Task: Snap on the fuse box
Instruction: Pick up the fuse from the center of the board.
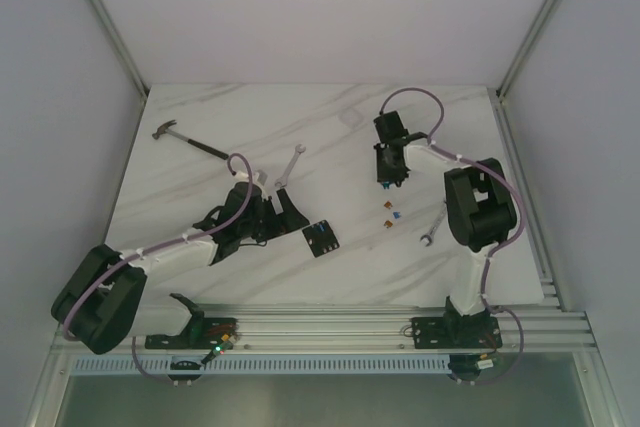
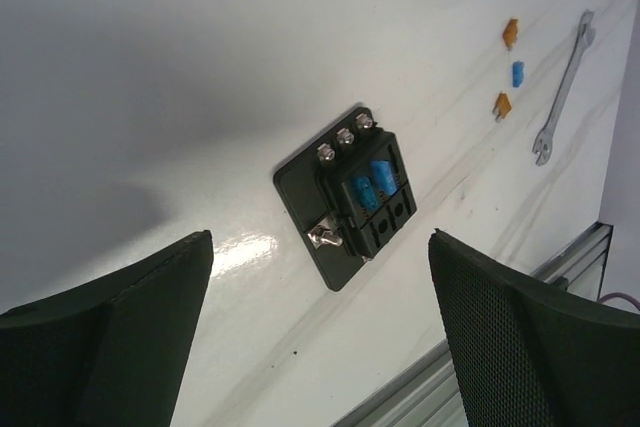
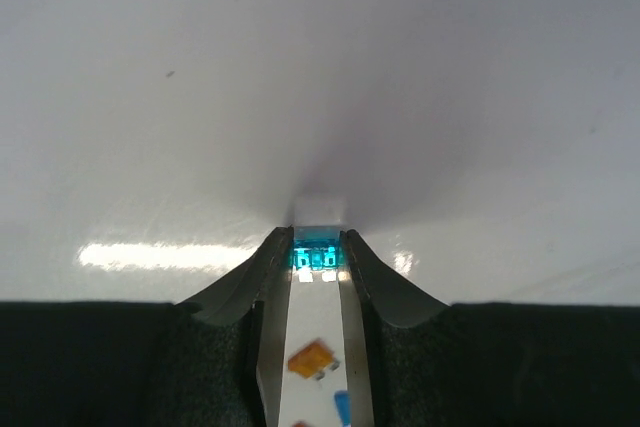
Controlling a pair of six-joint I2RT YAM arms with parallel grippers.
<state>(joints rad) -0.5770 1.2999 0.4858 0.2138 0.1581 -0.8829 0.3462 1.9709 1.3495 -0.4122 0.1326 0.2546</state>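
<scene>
The fuse box [image 1: 320,238] is a small black block on a flat black plate, lying on the white table right of my left gripper [image 1: 283,217]. In the left wrist view the fuse box [image 2: 355,197] shows two blue fuses, empty slots and silver screws. It lies ahead of my left gripper [image 2: 320,347], which is open and empty, with nothing touching the box. My right gripper [image 1: 388,182] is farther back on the right, well away from the box. In the right wrist view my right gripper [image 3: 316,245] is shut on a small blue fuse [image 3: 316,257] above the table.
Loose amber and blue fuses [image 1: 390,215] lie below the right gripper, also seen in the left wrist view [image 2: 510,33]. A wrench [image 1: 433,227] lies to their right, another wrench [image 1: 288,167] behind the left gripper, and a hammer [image 1: 185,139] at back left. The metal rail [image 1: 330,327] runs along the near edge.
</scene>
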